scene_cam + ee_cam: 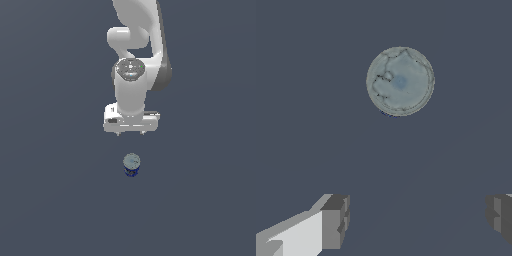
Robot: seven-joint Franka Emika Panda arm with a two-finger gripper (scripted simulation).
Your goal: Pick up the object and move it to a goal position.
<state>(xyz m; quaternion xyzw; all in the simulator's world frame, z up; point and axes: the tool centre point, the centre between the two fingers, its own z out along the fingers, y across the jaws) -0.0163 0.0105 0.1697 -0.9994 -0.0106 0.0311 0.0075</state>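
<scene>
The object [131, 165] is a small upright can with a dark blue label and a pale silvery-grey round top, standing alone on the flat dark grey floor. In the wrist view I look straight down on the object's top [400, 81], with only a sliver of blue at its edge. My gripper [131, 133] hangs above the floor, clear of the can and a little behind it in the exterior view. The gripper [416, 217] is open, its two grey fingertips [336, 220] spread wide with nothing between them. The can lies ahead of that gap.
The white arm [135, 60] rises toward the top of the exterior view. Plain dark grey floor [50, 200] surrounds the can on all sides; no other objects or edges show.
</scene>
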